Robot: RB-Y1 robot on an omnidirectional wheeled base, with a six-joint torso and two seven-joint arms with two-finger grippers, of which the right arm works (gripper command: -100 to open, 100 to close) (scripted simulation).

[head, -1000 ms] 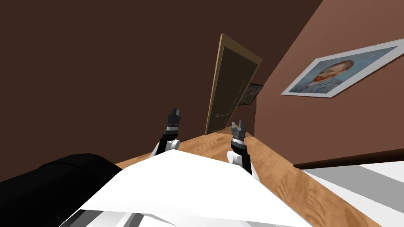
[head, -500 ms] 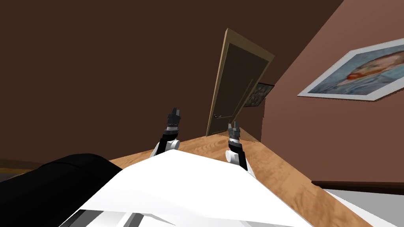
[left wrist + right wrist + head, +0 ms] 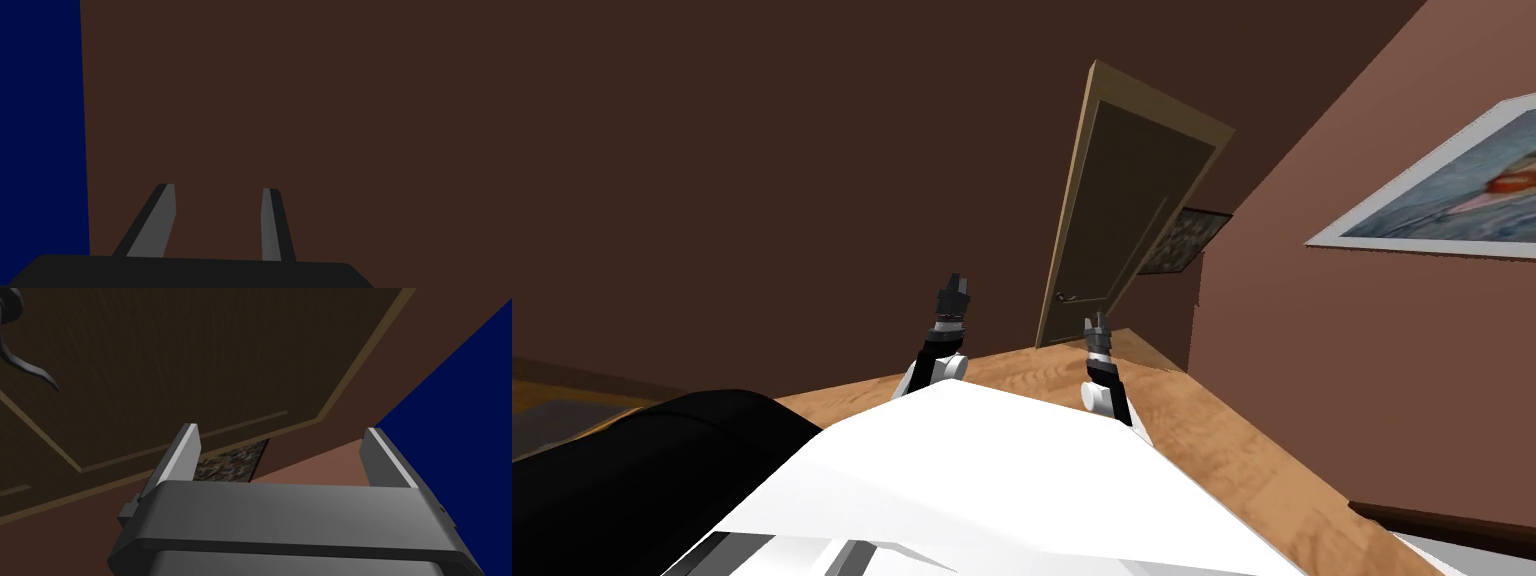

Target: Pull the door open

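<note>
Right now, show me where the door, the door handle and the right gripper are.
door (image 3: 1127,215), head view, middle of its dark panel.
door handle (image 3: 22,367), right wrist view, on the curved lever.
right gripper (image 3: 281,430), right wrist view, midway between its open fingertips.

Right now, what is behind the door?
A small mottled picture on the wall peeks out past the edge of the door. The door covers the rest of it, and anything else behind the door is hidden.
</note>
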